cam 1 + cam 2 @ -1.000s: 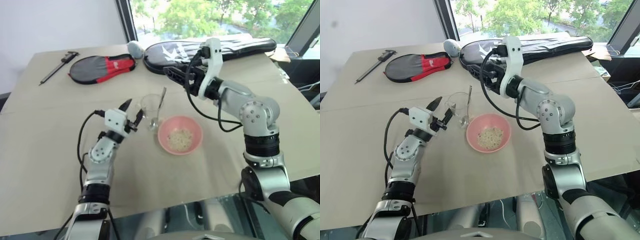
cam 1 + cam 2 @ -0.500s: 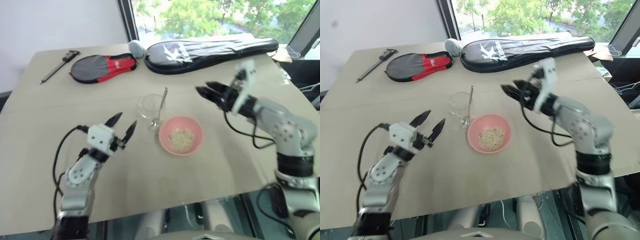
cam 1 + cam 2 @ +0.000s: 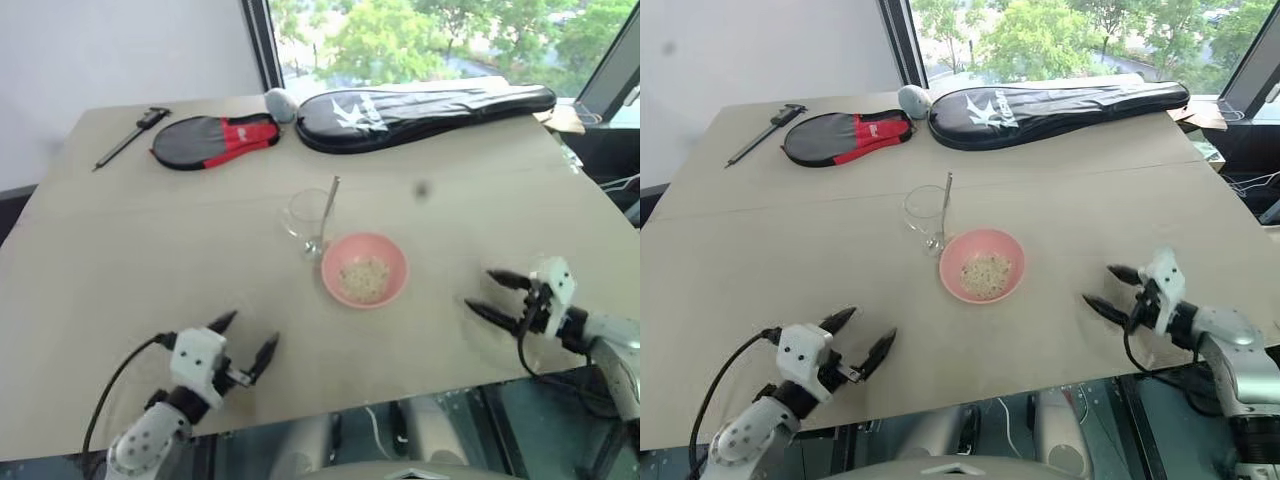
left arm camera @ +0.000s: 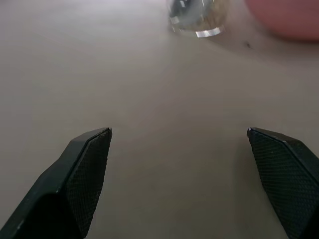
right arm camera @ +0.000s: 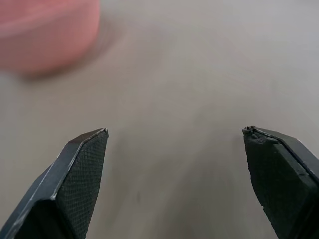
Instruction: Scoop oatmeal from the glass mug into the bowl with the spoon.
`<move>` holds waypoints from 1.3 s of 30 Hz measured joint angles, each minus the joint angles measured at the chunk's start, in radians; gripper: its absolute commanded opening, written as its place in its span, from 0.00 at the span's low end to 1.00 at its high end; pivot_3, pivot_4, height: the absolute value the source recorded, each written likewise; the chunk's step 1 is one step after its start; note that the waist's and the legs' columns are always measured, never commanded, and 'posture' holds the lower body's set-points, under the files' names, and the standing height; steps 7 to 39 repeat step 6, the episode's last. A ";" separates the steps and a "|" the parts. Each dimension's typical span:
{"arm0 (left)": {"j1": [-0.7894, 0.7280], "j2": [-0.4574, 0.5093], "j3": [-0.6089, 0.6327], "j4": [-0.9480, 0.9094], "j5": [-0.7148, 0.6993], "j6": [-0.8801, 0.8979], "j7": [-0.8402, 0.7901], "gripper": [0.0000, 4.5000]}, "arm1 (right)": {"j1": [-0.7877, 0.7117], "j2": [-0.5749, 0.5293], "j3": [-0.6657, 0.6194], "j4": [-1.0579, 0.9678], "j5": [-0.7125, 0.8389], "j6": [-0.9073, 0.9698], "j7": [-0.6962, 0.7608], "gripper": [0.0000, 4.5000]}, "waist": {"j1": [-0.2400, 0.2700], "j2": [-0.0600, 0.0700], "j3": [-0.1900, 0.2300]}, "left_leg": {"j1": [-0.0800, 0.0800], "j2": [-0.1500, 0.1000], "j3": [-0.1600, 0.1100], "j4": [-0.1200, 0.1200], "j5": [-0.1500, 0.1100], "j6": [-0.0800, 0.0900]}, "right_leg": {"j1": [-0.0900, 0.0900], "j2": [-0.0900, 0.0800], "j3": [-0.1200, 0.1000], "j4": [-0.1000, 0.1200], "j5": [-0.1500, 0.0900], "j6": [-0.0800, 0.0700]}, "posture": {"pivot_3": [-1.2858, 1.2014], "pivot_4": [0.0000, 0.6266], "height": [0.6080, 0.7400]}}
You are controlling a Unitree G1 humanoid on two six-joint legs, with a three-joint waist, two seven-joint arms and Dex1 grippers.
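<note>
Pink bowl [image 3: 982, 265] of oatmeal [image 3: 983, 269] mid-worktop, both pincers spread wide and empty near the front edge.
White "K" lettering marks the long black racket bag [image 3: 1060, 101] at the far side; the rest of the print is unreadable. The left pincer [image 3: 860, 340] hangs low over the worktop [image 3: 790, 250] at the near left, fingers apart, touching nothing. The right pincer [image 3: 1105, 292] hovers near the right edge, pointing left toward the bowl, fingers apart, empty. The glass mug [image 3: 923, 212] stands just beside the bowl with the spoon [image 3: 942, 205] leaning inside it.
</note>
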 measured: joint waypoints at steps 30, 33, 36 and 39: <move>0.030 -0.040 0.000 -0.031 0.021 0.007 0.036 1.00 | -0.014 0.002 0.001 0.073 -0.018 -0.096 0.048 0.98 | 0.002 -0.002 0.000 | 0.000 0.002 0.001 0.000 0.000 0.000 | 0.000 -0.002 0.000 0.000 0.001 0.001 | 0.52 0.24 1.00; 0.030 -0.040 0.000 -0.031 0.021 0.007 0.036 1.00 | -0.014 0.002 0.001 0.073 -0.018 -0.096 0.048 0.98 | 0.002 -0.002 0.000 | 0.000 0.002 0.001 0.000 0.000 0.000 | 0.000 -0.002 0.000 0.000 0.001 0.001 | 0.52 0.24 1.00; 0.030 -0.040 0.000 -0.031 0.021 0.007 0.036 1.00 | -0.014 0.002 0.001 0.073 -0.018 -0.096 0.048 0.98 | 0.002 -0.002 0.000 | 0.000 0.002 0.001 0.000 0.000 0.000 | 0.000 -0.002 0.000 0.000 0.001 0.001 | 0.52 0.24 1.00; 0.030 -0.040 0.000 -0.031 0.021 0.007 0.036 1.00 | -0.014 0.002 0.001 0.073 -0.018 -0.096 0.048 0.98 | 0.002 -0.002 0.000 | 0.000 0.002 0.001 0.000 0.000 0.000 | 0.000 -0.002 0.000 0.000 0.001 0.001 | 0.52 0.24 1.00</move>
